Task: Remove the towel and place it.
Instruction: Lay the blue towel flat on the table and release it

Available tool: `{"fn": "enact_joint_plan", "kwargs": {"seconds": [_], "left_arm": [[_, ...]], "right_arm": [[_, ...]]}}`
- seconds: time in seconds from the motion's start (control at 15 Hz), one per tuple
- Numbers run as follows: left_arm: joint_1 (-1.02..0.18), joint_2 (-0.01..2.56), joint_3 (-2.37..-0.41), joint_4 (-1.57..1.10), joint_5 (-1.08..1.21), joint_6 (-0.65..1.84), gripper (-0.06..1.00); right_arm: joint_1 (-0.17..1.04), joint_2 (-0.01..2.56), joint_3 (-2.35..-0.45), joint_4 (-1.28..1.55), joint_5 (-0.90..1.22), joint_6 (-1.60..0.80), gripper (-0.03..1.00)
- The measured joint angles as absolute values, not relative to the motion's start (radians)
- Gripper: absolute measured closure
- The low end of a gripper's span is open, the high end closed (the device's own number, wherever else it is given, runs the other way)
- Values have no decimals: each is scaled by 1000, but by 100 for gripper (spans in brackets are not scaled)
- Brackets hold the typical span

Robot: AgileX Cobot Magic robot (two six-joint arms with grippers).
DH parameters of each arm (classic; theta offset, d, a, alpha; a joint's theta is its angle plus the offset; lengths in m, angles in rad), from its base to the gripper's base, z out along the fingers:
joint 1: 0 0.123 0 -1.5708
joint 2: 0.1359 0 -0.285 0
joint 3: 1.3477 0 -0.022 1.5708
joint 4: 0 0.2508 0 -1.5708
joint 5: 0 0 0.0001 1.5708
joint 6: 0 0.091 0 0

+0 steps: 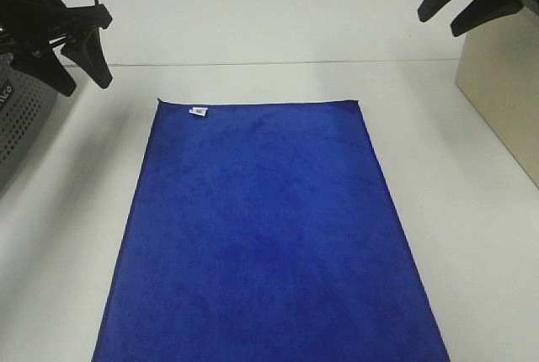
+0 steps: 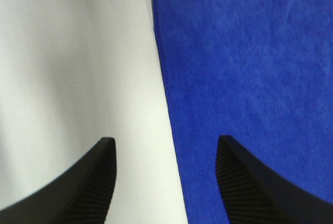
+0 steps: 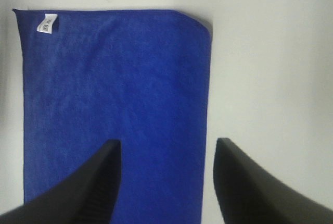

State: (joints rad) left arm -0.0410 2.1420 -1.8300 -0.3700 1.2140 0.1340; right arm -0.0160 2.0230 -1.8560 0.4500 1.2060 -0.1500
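White table bears flat towel. Left gripper, right gripper hover near far edge, jaws apart, empty. Best: pinch both far corners, lift evenly.

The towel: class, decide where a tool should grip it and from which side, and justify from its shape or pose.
Probably its far corners, from above: the towel lies flat on the table, so only edges pinch, and the left tool and right tool hang open near them.

Towel near end cut off.
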Motion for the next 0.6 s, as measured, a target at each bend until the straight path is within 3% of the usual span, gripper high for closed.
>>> {"fn": "enact_joint_plan", "kwargs": {"seconds": [0.6], "left_arm": [[-38, 2456, -2130, -494, 1162, 132, 40]], "right_arm": [[-16, 2374, -2102, 525, 1200, -243, 43]]}}
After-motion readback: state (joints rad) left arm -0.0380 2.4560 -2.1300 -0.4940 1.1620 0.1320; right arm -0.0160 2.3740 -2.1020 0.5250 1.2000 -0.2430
